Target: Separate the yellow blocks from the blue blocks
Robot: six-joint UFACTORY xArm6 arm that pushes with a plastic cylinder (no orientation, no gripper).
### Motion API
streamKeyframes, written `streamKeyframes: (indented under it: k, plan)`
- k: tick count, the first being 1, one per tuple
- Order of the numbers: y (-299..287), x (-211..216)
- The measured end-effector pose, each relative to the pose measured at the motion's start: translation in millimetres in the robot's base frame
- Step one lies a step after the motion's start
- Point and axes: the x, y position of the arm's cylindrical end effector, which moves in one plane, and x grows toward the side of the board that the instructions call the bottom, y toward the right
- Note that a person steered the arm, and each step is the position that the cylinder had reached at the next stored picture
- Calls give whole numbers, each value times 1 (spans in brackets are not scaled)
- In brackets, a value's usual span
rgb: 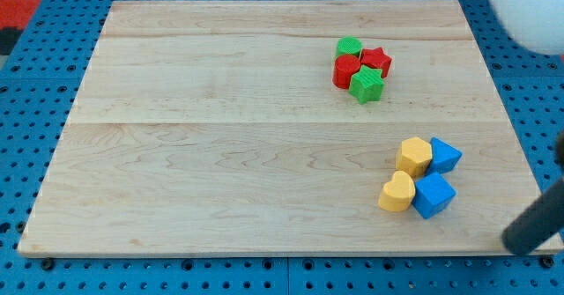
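The pale wooden worktop (220,154) carries, toward the view's upper right, two green blocks (350,47) (367,84) touching two red ones (346,70) (376,61). Lower right, a yellow hexagon (413,156) and yellow heart (397,192) press against a blue triangle (444,155) and blue cube (434,195). My tip, a bare rod with nothing to grasp, is in view; its dark shaft (538,224) shows at the right edge.

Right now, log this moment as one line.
tip: in view | yellow blocks: touching blue blocks, unseparated | red-green cluster: the view's top | rod: right of blues
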Motion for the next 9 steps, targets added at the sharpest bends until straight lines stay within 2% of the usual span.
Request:
streamKeyframes:
  k: [1,3,5,9]
  plan:
    - [-49,0]
    - [-63,-17]
    - [-103,-23]
    - [-80,-79]
